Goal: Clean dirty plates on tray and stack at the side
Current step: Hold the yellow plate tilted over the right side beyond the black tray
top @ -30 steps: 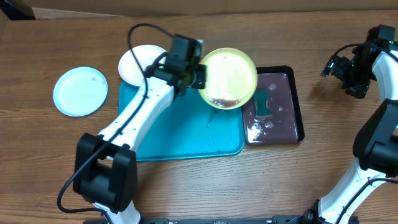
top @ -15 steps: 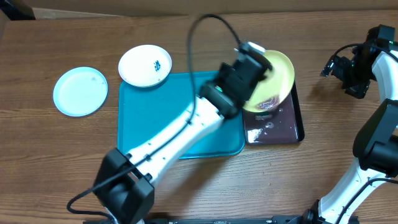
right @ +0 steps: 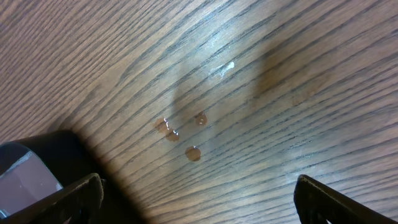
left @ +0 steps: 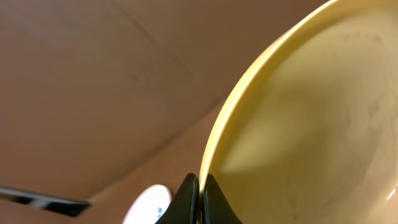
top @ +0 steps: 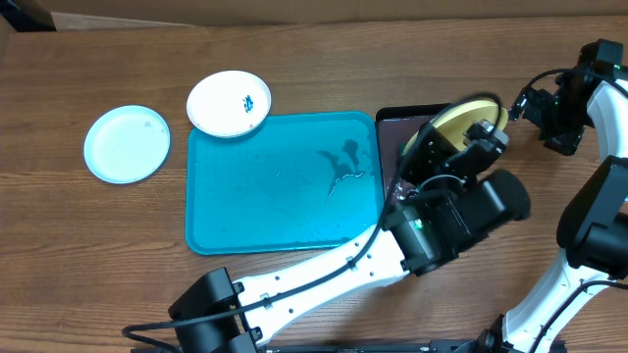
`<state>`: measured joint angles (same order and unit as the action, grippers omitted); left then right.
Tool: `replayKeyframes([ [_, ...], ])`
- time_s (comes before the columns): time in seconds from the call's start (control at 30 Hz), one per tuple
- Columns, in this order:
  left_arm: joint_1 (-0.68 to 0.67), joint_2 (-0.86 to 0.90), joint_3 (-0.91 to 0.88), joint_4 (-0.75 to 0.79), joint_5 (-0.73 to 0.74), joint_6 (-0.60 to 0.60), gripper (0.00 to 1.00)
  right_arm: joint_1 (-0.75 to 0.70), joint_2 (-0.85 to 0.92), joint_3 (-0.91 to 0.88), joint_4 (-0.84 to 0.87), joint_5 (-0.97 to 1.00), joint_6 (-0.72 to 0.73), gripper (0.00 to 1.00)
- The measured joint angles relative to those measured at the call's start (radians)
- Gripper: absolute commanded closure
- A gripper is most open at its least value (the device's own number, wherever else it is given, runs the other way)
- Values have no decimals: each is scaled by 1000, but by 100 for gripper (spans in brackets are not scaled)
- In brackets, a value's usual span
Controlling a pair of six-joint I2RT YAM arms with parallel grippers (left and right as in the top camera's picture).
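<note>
My left gripper [left: 200, 199] is shut on the rim of the yellow-green plate [left: 311, 124], which it holds tilted on edge above the black tray; overhead the plate [top: 463, 118] shows behind the left arm. The turquoise tray [top: 255, 196] lies at centre with wet streaks and no plates on it. The white plate [top: 228, 103] with a teal smear sits on the table just past the tray's far left corner. The mint-blue plate [top: 126, 144] lies on the table left of the tray. My right gripper [right: 199, 199] is open and empty above bare wood at the far right [top: 549, 113].
A black tray [top: 388, 123] with a mauve-brown bottom sits right of the turquoise tray, mostly hidden by my left arm. Several small droplets [right: 183, 134] lie on the wood under the right gripper. A dark rounded object [right: 37, 168] shows at the right wrist view's lower left.
My left arm has swung right with the yellow-green plate, from over the turquoise tray to over the black tray, tipping the plate on edge. The right arm has not moved.
</note>
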<state>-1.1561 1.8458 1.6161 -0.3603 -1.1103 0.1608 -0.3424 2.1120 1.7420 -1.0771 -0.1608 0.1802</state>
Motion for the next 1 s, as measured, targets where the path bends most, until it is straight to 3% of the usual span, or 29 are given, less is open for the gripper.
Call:
replayKeyframes([
  [0.4,-29,0,2,208,-161,264,96,0,0,0,0,0,0,0],
  [1.0,-29,0,3,301,-182,314,96,0,0,0,0,0,2,0],
])
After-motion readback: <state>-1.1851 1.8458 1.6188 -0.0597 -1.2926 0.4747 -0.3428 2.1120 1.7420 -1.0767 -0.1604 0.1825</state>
